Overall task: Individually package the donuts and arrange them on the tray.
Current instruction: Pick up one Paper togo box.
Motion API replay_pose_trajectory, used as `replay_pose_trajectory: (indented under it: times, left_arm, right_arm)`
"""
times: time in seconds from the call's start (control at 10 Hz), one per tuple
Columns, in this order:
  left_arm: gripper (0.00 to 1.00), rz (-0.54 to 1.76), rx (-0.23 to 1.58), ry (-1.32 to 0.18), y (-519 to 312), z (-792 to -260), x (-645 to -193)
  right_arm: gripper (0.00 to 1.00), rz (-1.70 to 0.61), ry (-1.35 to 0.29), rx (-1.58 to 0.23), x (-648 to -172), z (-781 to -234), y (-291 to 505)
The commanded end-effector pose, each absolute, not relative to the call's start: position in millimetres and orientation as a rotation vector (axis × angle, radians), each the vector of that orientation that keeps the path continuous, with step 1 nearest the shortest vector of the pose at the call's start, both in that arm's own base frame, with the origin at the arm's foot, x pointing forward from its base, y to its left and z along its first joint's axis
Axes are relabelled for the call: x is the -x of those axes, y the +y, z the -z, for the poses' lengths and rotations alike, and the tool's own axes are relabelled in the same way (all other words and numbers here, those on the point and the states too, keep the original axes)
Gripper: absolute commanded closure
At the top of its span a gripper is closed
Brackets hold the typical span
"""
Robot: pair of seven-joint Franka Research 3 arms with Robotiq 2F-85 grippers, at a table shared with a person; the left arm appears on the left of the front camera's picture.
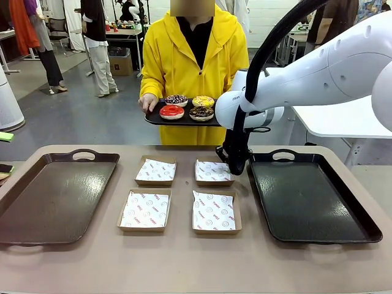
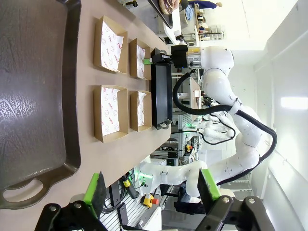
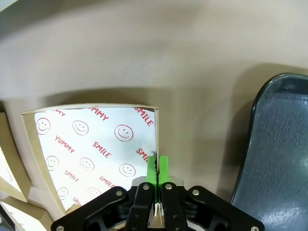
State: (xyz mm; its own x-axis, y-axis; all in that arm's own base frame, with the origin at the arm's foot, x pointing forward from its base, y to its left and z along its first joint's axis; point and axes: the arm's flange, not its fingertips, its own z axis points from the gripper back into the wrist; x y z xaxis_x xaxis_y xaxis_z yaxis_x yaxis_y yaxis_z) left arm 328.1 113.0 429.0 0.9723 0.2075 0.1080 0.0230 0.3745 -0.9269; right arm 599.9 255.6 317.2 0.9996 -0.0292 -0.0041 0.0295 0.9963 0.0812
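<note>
Beyond the far edge of the desk (image 1: 184,263), four donuts (image 1: 187,105) are sitting on the person's plate (image 1: 184,122), none boxed | boxes (image 1: 145,229) and trays (image 1: 55,202) are lying empty | right pincer (image 3: 157,160) is pinching a wall of the far-right box (image 1: 214,182) | left pincer (image 2: 151,185) is hanging open | packaging seems unstarted

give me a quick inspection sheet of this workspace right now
surface: tan table, left tray and right tray bare
job's things: four donuts on a black tray the person holds; four boxes paper-lined, unfilled
clutter: small dark item at the left edge, unclear
grippers: right gripper fingers shut on the wall of the far right box; left gripper open, holding nothing
cables: black hose along the right arm
surroundings: people standing farther off; white table at right
</note>
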Motion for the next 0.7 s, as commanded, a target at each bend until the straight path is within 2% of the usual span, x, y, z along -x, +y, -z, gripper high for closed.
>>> replay_pose_trajectory:
  times: [0.0,0.6]
  left_arm:
    - [0.0,-0.117,1.194,-0.229,113.5,-429.8,-327.7]
    - [0.0,-0.117,1.194,-0.229,113.5,-429.8,-327.7]
  right_arm:
    - [1.0,0.026,0.003,-0.081,-599.7,-317.3,256.1]
    - [0.99,0.027,0.002,-0.081,-599.5,-317.5,256.6]
